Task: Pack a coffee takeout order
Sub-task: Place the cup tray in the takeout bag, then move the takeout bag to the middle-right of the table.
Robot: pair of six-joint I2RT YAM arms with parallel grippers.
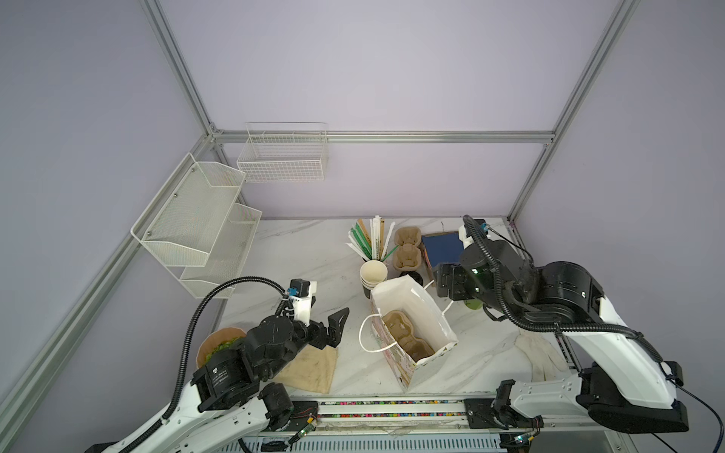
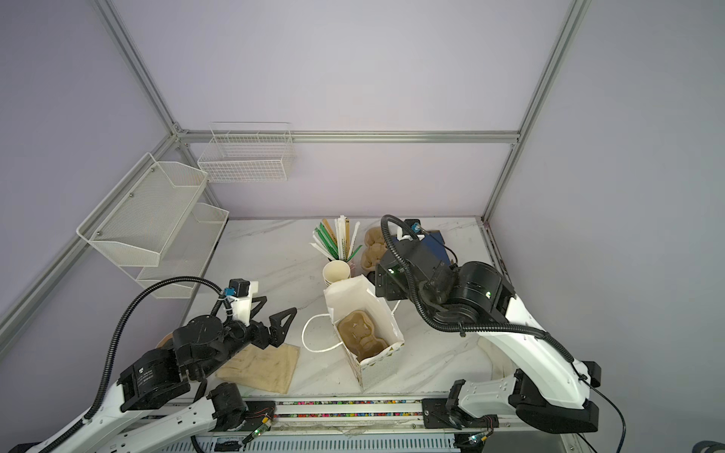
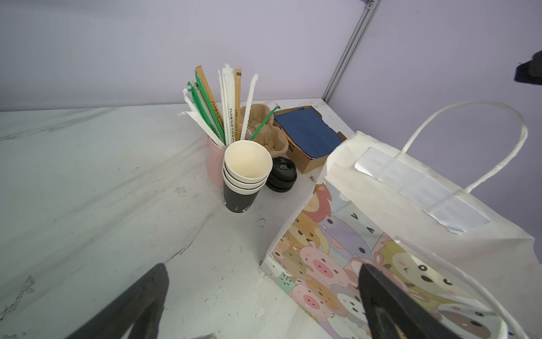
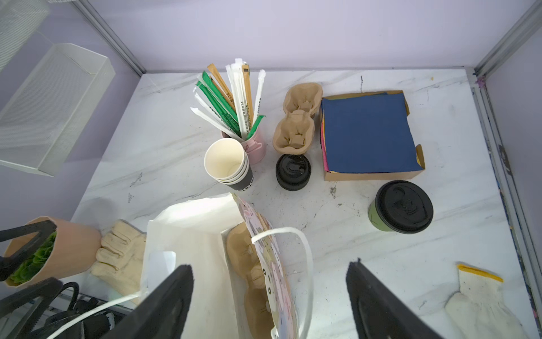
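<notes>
A paper bag (image 1: 396, 302) (image 2: 365, 302) printed with cartoon animals stands open mid-table. A brown moulded-pulp carrier (image 1: 408, 337) (image 4: 243, 249) lies inside it. The dark green cup with a black lid (image 4: 400, 207) stands right of the bag, mostly hidden under my right arm in a top view (image 1: 473, 304). Navy napkins (image 4: 368, 135) (image 1: 441, 247) fill a cardboard box at the back. My right gripper (image 4: 269, 265) hovers open over the bag's right wall and handle, holding nothing. My left gripper (image 1: 327, 313) (image 3: 262, 268) is open and empty, just left of the bag.
Spare carriers (image 4: 297, 117), a stack of black lids (image 4: 292, 171), stacked paper cups (image 1: 373, 274) and a pink holder of straws (image 1: 372, 239) crowd the back. A beige cloth (image 1: 314, 368) and potted plant (image 1: 219, 345) lie front left, a white glove (image 1: 541, 353) front right. Wire shelves (image 1: 196, 227) hang left.
</notes>
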